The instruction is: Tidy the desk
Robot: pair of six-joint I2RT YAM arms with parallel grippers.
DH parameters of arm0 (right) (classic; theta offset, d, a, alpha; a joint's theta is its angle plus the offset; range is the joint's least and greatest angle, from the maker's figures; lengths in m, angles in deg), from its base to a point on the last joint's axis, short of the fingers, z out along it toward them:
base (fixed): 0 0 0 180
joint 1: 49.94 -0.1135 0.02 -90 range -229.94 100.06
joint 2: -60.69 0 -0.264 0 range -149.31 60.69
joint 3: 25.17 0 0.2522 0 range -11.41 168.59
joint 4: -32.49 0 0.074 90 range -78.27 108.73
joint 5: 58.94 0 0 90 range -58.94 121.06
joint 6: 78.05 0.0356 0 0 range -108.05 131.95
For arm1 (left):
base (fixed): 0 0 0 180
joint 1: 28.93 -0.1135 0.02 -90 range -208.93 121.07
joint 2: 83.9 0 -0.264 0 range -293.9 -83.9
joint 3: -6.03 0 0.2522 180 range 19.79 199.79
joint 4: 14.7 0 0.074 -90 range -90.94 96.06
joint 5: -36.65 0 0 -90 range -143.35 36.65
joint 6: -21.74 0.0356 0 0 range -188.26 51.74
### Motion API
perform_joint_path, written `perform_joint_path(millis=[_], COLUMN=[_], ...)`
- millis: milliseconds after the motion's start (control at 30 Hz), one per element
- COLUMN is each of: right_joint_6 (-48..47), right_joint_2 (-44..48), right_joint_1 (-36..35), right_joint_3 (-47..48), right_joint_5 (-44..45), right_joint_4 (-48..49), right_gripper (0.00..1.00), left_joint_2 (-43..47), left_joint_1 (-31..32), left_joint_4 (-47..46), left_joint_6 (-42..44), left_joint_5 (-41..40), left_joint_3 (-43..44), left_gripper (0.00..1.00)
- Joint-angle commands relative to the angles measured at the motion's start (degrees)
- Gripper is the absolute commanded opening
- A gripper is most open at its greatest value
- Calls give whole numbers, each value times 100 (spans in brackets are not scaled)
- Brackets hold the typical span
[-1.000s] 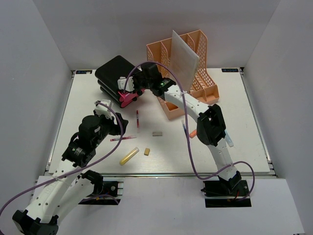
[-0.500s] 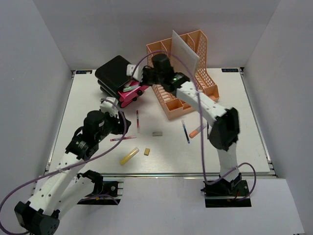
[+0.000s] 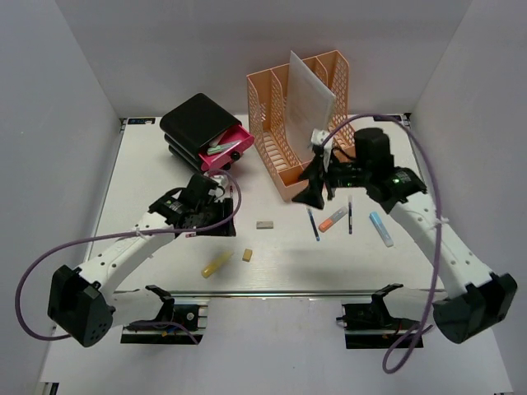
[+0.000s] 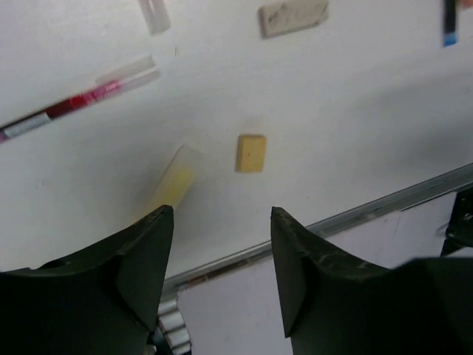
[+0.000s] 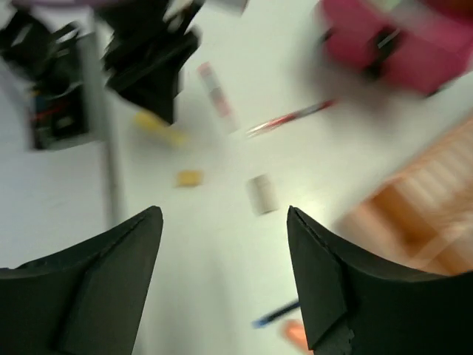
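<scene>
While both arms reach over it, worktop: white, flat, metal rails, fills the middle of the top view; everything else sits on it.
Left pincer: fingers spread, nothing between them; it hangs over the left-centre area, in front of the drawer unit.
Under left pincer: yellow eraser and yellow highlighter lie close together but apart, near the front rail; the highlighter is blurry in the wrist view.
Red pen: lies flat beyond the highlighter; left arm hides it in the top view.
Grey eraser: mid worktop, between the two arms.
Right pincer: fingers wide apart, empty; it is just in front of the file holder's near end. The wrist view is smeared, so whether the tips touch the surface cannot be told.
File holder: orange mesh, back centre, white sheet standing tilted in it.
Drawer unit: black, back left, pink drawer pulled out, possibly a green item inside.
Right-side loose items: blue pen, orange marker, black pen, light blue stick, lying in a row near the right arm, none touching.
</scene>
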Motion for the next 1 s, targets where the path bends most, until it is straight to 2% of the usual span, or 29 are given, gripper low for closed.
perform_joint_path(millis=[0, 33, 100, 167, 333, 433, 633, 967], right_joint_6=[193, 210, 263, 228, 70, 17, 8, 70], right_joint_2=[-181, -137, 82, 250, 488, 532, 655, 725], right_joint_1=[228, 290, 412, 492, 677, 765, 940, 1186], right_joint_3=[-785, -926, -1329, -1524, -1938, -1999, -2034, -2105], right_joint_5=[-1797, -1905, -2116, -1934, -1880, -1828, -1906, -1968], right_joint_4=[-489, -375, 46, 345, 391, 417, 399, 496], right_gripper=[74, 73, 71, 67, 54, 51, 51, 52], left_joint_2=[-113, -201, -438, -596, -1159, -1370, -1730, -2355], left_joint_1=[286, 356, 558, 734, 963, 1130, 1297, 1244], left_joint_4=[576, 611, 655, 620, 585, 541, 295, -127], left_joint_6=[-502, -589, -643, -669, -634, -608, -354, 112], left_joint_5=[-529, -912, -1135, -1389, -1487, -1496, -1785, -1769], left_joint_3=[-24, 2, 99, 134, 152, 64, -41, -120], left_gripper=[67, 68, 72, 73, 73, 72, 71, 65])
